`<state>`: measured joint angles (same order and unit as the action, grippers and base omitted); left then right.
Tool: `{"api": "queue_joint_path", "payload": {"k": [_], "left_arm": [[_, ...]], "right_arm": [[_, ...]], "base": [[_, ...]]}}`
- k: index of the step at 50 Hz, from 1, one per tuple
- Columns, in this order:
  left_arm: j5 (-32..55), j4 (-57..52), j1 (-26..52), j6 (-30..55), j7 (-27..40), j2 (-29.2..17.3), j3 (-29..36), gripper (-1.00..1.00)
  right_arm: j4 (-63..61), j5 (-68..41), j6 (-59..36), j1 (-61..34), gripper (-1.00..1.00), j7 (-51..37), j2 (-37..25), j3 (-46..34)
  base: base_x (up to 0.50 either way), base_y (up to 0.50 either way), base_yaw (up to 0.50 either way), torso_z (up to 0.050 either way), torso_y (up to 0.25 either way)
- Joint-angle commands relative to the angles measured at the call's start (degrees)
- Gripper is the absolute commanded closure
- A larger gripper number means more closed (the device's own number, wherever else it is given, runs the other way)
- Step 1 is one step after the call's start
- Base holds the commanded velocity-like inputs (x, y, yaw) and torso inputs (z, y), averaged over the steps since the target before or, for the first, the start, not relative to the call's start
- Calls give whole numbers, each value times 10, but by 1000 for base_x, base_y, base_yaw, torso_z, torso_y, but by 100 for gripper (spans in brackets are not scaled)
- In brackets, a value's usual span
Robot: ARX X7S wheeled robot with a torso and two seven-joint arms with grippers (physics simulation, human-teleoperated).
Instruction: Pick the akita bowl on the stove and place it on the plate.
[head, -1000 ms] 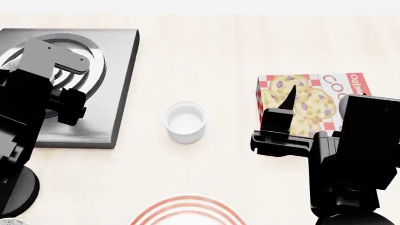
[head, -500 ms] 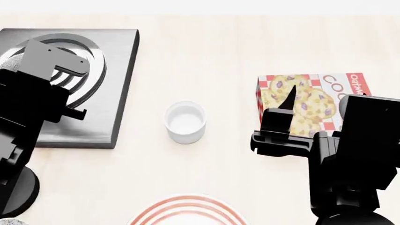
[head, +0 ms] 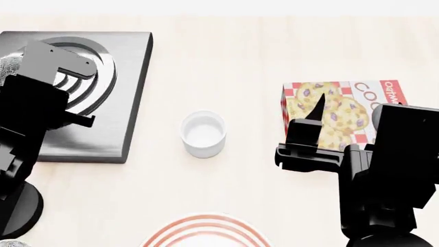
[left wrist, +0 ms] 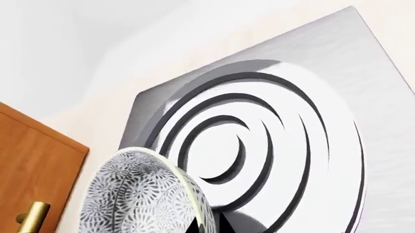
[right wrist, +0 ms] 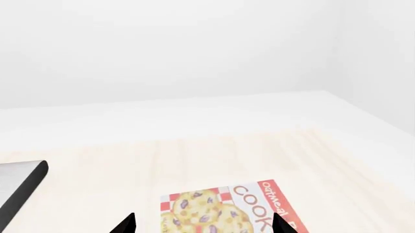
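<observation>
The akita bowl (left wrist: 136,194), white with a fine black-grey pattern, hangs tilted over the stove's edge in the left wrist view. My left gripper (left wrist: 207,224) is shut on the bowl's rim, with one fingertip on each side of the wall. In the head view my left arm hides the bowl except for a sliver (head: 4,67) at the far left, over the stove (head: 130,103). The plate (head: 205,234), white with red rings, is cut off by the near edge. My right gripper (right wrist: 202,225) is open and holds nothing, above the cookie box.
A small plain white cup (head: 203,133) stands between the stove and a cookie box (head: 343,110). A brown cabinet door with a brass handle (left wrist: 32,165) lies to the left of the stove. A patterned sliver (head: 10,243) shows at the near left corner.
My left arm has drawn a little to the left and back over the stove's burner rings. The right arm, cup and box have stayed put.
</observation>
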<state>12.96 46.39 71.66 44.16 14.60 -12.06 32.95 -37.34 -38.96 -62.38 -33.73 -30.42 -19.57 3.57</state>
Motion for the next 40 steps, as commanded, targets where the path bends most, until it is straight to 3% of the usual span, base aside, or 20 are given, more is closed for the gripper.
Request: {"api": "queue_joint_path", "payload": {"k": [1,6,13,16,29,40], "left_arm": [[-17,-20,47,-33,-1,6,-28,100],[-21,-99,75,-37,-25,-14,-16,100],[-30,-296,78,-16,-95,-73,44,100],[-2,-352,72,12,-109,-81,26,100],[20,-706,-16,-47,-247,-240,129,100],[49,-850,-45,-84,-301,-328,131,100]], "right_arm": [[6,15,13,6,-100,14,8,9],[3,12,10,4,-100,11,8,9],[6,13,16,6,-100,12,5,6],[3,11,13,7,-100,10,5,7],[4,7,13,4,-100,6,3,5],[7,7,16,3,-100,5,2,1]], "base": [[0,0,0,0,0],[0,0,0,0,0],[0,0,0,0,0],[0,0,0,0,0],[0,0,0,0,0],[0,0,0,0,0]]}}
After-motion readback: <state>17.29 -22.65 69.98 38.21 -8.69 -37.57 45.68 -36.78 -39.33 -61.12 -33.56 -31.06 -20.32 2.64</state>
